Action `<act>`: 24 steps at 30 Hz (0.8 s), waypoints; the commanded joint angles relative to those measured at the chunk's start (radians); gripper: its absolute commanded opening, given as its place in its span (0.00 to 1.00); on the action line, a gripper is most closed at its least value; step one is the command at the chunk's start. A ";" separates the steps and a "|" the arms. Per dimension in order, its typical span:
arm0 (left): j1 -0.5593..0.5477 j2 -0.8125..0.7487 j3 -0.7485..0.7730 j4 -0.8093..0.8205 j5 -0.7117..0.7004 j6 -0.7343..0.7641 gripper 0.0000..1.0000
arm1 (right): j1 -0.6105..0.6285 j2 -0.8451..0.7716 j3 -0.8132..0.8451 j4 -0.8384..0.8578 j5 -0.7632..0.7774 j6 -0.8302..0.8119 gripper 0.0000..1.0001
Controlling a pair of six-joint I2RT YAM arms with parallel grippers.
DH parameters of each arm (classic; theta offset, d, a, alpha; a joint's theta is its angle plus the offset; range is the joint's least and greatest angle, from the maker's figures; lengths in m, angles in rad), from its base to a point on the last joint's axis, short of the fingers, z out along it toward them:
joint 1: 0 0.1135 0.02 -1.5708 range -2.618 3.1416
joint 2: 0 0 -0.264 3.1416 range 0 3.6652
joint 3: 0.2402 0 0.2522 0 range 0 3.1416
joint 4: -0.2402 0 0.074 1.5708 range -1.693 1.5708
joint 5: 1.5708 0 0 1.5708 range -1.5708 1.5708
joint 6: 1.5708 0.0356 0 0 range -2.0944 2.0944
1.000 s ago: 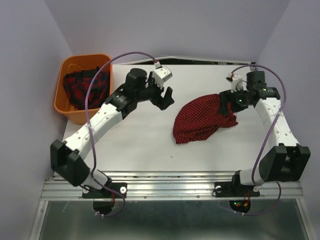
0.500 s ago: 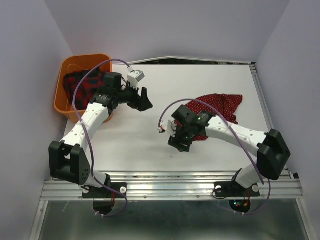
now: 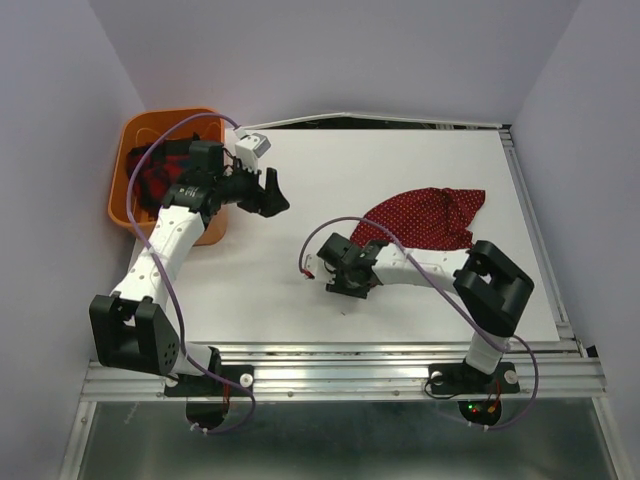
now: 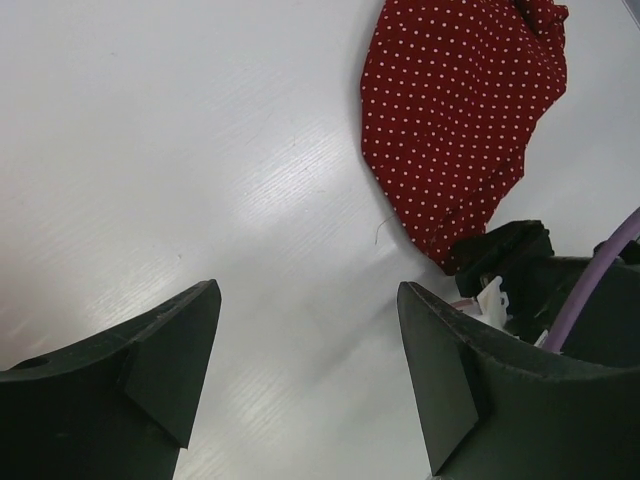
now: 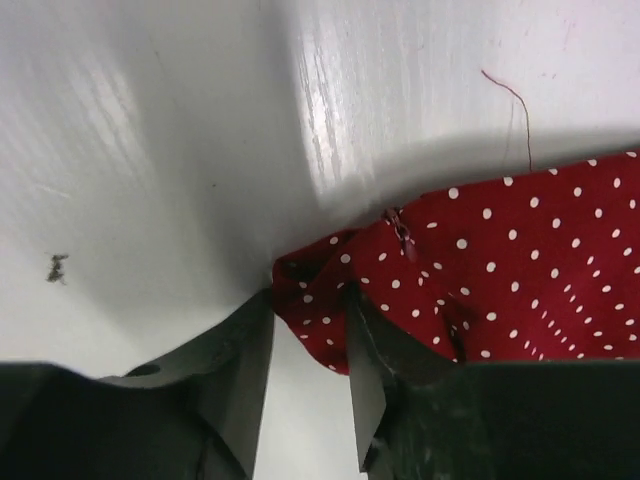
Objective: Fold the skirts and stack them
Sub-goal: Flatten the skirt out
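Observation:
The dark red polka-dot skirt (image 3: 430, 215) lies spread on the white table at centre right. It also shows in the left wrist view (image 4: 460, 110). My right gripper (image 3: 340, 277) is low on the table at the skirt's near-left corner. In the right wrist view my right gripper (image 5: 310, 300) is closing on that corner of the skirt (image 5: 520, 270). The plaid skirt (image 3: 158, 178) lies crumpled in the orange basket (image 3: 128, 215) at far left. My left gripper (image 3: 268, 192) is open and empty above the table beside the basket, as the left wrist view (image 4: 308, 290) also shows.
The purple cable of the right arm (image 3: 330, 225) loops above the table near the skirt's corner. A loose red thread (image 5: 512, 100) and a small dark speck (image 5: 56, 268) lie on the table. Grey walls enclose the table on three sides.
My right gripper has swung from the far right to the table's centre, at the polka-dot skirt's near corner; the skirt now lies stretched out. My left gripper has drawn back toward the basket.

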 commanded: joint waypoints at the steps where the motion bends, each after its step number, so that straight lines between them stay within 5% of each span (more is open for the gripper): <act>1: 0.009 -0.039 0.051 0.000 -0.014 0.021 0.83 | 0.016 0.050 -0.007 0.128 0.116 -0.005 0.32; 2: 0.012 -0.043 0.045 0.000 -0.019 0.023 0.83 | 0.016 0.061 0.002 0.130 0.127 0.001 0.13; 4: 0.026 -0.052 0.036 0.006 -0.019 0.023 0.82 | 0.016 0.046 0.046 0.113 0.135 -0.019 0.01; 13: 0.078 -0.143 -0.004 0.139 -0.045 -0.013 0.84 | 0.016 -0.104 0.382 0.041 0.002 -0.191 0.01; 19: 0.105 -0.213 -0.044 0.213 -0.072 -0.030 0.86 | 0.016 -0.009 0.874 -0.282 -0.117 -0.111 0.01; 24: 0.105 -0.213 -0.035 0.156 -0.075 0.062 0.86 | -0.013 -0.260 0.592 -0.280 -0.036 -0.125 0.01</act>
